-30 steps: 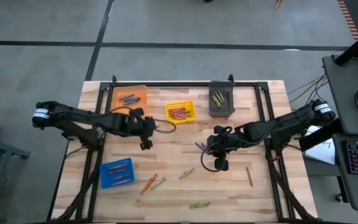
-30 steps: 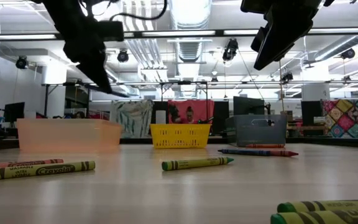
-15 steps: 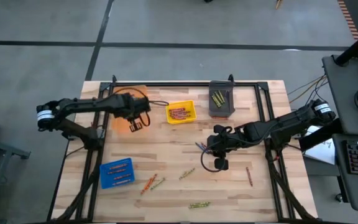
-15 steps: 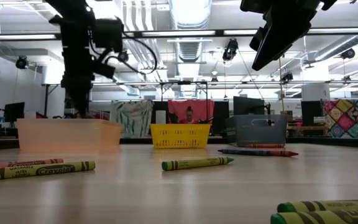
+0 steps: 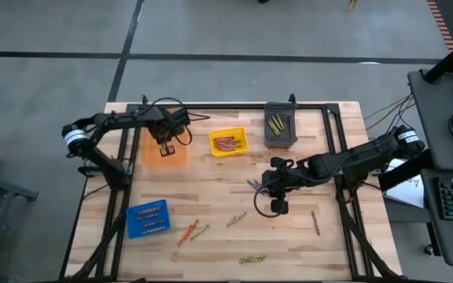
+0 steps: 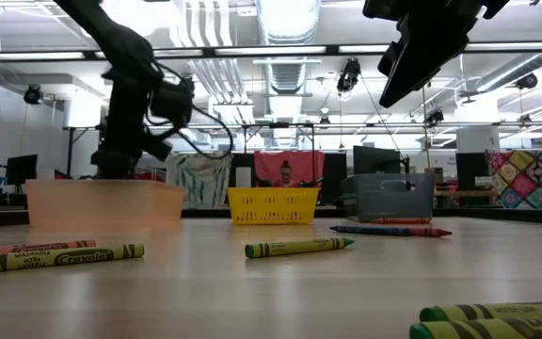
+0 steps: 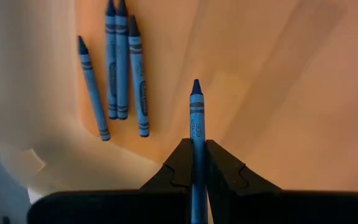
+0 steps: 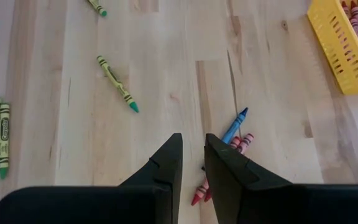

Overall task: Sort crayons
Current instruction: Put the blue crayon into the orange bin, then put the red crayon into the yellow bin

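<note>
My left gripper (image 5: 166, 148) hangs over the orange bin (image 5: 163, 159) at the table's far left and is shut on a blue crayon (image 7: 196, 112). Four more blue crayons (image 7: 120, 68) lie on the bin's floor. My right gripper (image 8: 192, 144) is open a little and empty above the table's middle right (image 5: 274, 206). Just beyond its fingertips a blue crayon (image 8: 234, 126) and two red ones (image 8: 219, 174) lie on the wood. Several green, orange and red crayons (image 5: 236, 219) lie loose toward the near edge. My left gripper pinches the blue crayon between its two fingers by its blunt back half (image 7: 196, 155). The crayon lies along the fingers, and its pointed end (image 7: 196, 87) sticks out past the fingertips toward the bin's floor. The fingers point down into the orange bin.
A yellow bin (image 5: 238, 134) holds red crayons, a grey bin (image 5: 280, 140) holds olive-yellow ones, and a blue bin (image 5: 147, 218) at the near left holds orange ones. A dark frame rail (image 5: 234, 106) runs along the table's far edge. Bare wood lies between the bins and the loose crayons.
My left gripper has carried the blue crayon from the table's middle toward the far left, over the orange bin, and has come down toward it, staying shut on the crayon. My right arm has kept still.
</note>
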Robot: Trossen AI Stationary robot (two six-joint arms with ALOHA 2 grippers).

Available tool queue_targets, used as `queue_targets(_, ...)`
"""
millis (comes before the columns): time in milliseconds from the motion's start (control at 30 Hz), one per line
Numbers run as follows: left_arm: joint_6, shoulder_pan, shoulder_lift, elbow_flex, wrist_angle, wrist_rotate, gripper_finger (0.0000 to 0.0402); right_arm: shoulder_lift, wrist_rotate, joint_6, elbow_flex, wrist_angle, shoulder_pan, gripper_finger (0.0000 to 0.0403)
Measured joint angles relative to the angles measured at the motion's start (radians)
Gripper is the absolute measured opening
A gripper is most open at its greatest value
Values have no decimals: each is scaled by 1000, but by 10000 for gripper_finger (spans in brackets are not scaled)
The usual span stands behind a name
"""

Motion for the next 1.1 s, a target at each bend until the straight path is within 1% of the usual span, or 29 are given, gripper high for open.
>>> queue_targets(200,65,42,49,0,38,4,0,0,0,3,0,0,0,57)
queue_targets(467,118,72,67,0,103,4,2,0,12,4,0,0,0,57)
queue_targets(800,149,99,66,0,161,5,42,0,50,4,0,0,-2,57)
queue_targets(1100,155,106,58,0,167,3,84,0,51,4,0,1,-2,57)
